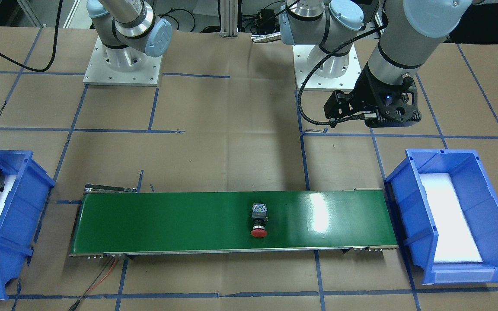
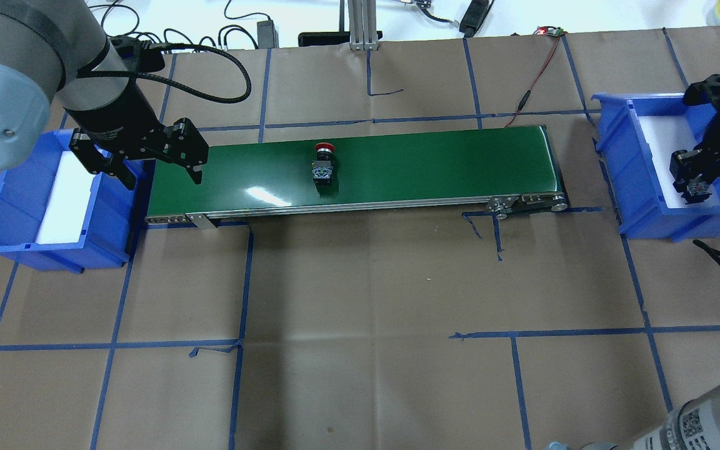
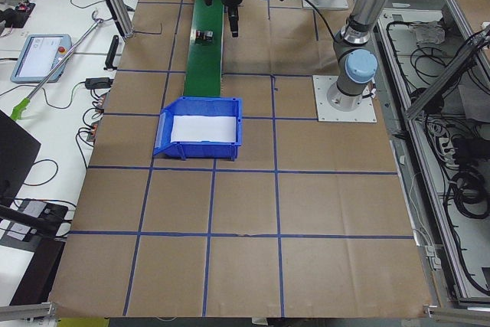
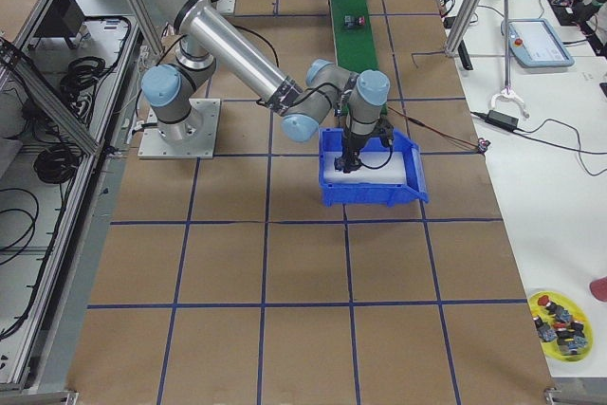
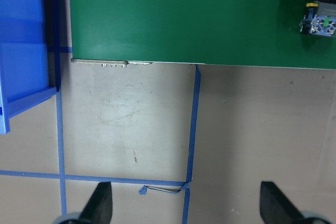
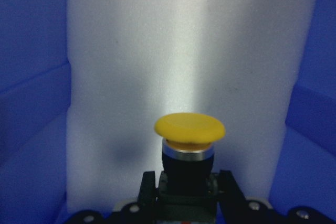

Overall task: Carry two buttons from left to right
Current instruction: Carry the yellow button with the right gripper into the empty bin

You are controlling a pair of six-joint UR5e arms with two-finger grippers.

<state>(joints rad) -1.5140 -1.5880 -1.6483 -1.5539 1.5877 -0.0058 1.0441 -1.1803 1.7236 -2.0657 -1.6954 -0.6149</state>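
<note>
The right wrist camera gives what no other view does: the yellow button (image 6: 189, 129) up close, its round cap facing away from the lens and its dark neck clamped between the fingers (image 6: 229, 186) of the right gripper (image 6: 186, 192). Behind it is the white foam floor of the right blue bin (image 6: 31, 103); whether the button touches the foam cannot be told.

In the front-facing view the same cap shows as a small yellow disc at the far left edge. In the overhead view, at the right edge, only the button's grey-black back end is seen under the gripper, inside the bin.

The left wrist camera shows two dark fingertips (image 5: 101, 203) in the lower corners of its frame, spread wide with nothing between them. Brown paper and blue tape lie below, and the red button (image 5: 320, 19) is cut off at the upper right.

The overhead view places this left gripper (image 2: 163, 178) in the upper left, hanging over the brown paper beside the green conveyor belt (image 2: 429, 162). The left blue bin is lined with white foam.

The red button lies on its side near the middle of the belt. Its cap points to the lower edge in the front-facing view and to the upper edge in the overhead one.
</note>
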